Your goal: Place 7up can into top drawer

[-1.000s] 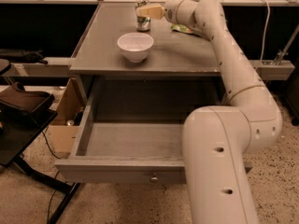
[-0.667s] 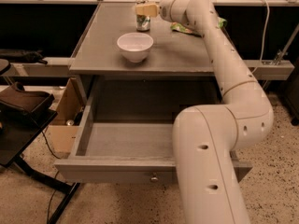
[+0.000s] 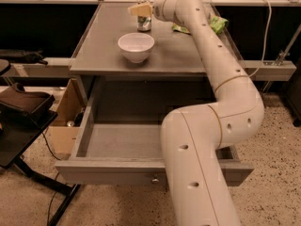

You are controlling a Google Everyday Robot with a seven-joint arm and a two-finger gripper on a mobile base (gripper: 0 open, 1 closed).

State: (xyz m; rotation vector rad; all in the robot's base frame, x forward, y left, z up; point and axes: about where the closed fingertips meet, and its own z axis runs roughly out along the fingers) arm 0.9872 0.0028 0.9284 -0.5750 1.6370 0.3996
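right now the tan gripper (image 3: 141, 9) is sitting right over the small green-n-silver 7up can (image 3: 144, 24), which is standing behind the white round bowl (image 3: 136, 46) on the grey table (image 3: 103, 46); can't tell the claw's state. wide grey wooden top drawer (image 3: 117, 166) is hanging open below.

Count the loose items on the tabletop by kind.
Cans: 1, the 7up can
Bowls: 1, the white bowl
Snack bags: 1, the green bag
Total: 3
The gripper is at the can's top, at the far side of the table.

Tan claw (image 3: 141, 10) over green-silver 7up can (image 3: 144, 25).
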